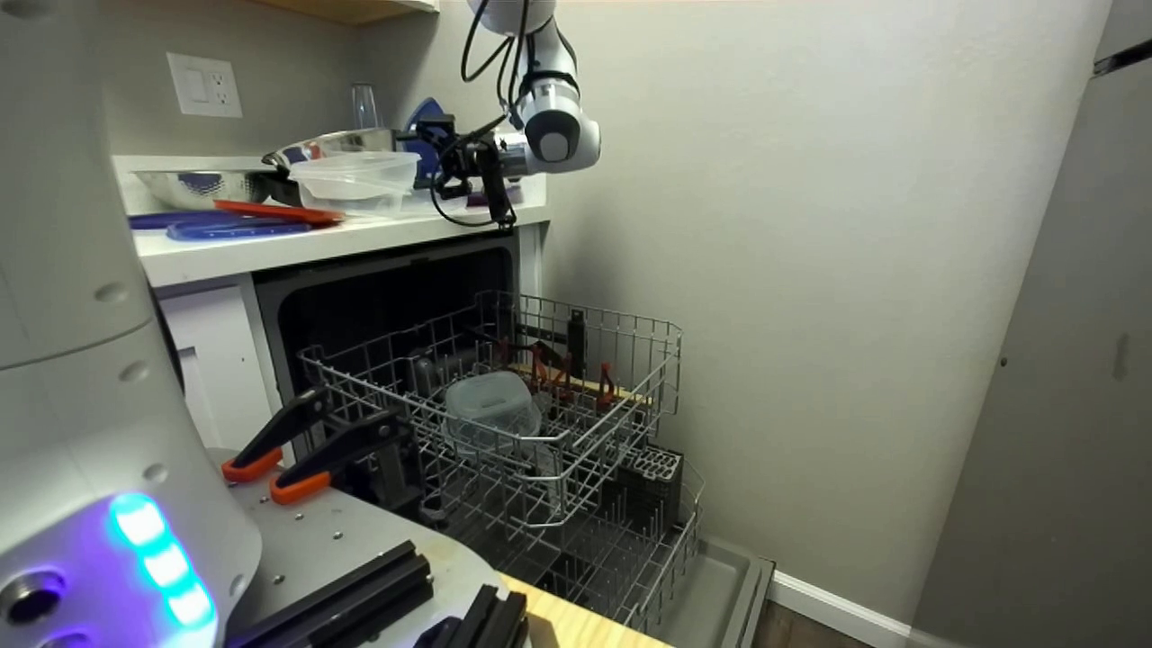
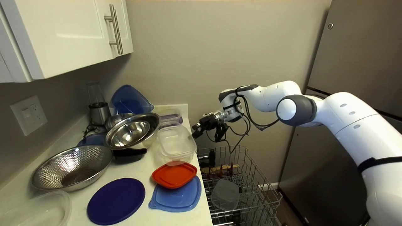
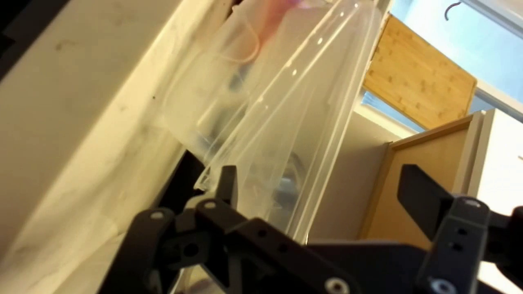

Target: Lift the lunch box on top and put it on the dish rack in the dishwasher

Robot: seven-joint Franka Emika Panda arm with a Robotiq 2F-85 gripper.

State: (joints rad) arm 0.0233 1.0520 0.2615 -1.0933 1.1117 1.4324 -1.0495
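Note:
The lunch box, a translucent whitish tub, tops a stack of similar tubs at the counter's edge in both exterior views [image 1: 360,166] [image 2: 177,140]. It fills the middle of the wrist view [image 3: 302,106]. My gripper [image 3: 318,181] is open, its fingers wide apart. One finger overlaps the tubs and the other is beyond the rim; I cannot tell whether they touch. In both exterior views the gripper [image 1: 427,160] [image 2: 195,130] is beside the stack, at its wall side. The dish rack [image 1: 537,438] [image 2: 263,172] is pulled out of the dishwasher [image 1: 378,301] below the counter.
Another clear tub [image 1: 490,405] lies in the rack near red-tipped utensils [image 1: 605,387]. A red lid [image 2: 174,175] and blue lid [image 2: 177,196] lie before the stack. Metal bowls [image 2: 130,133] and a colander [image 2: 73,168] stand beside it. A wall [image 1: 810,270] rises behind the arm.

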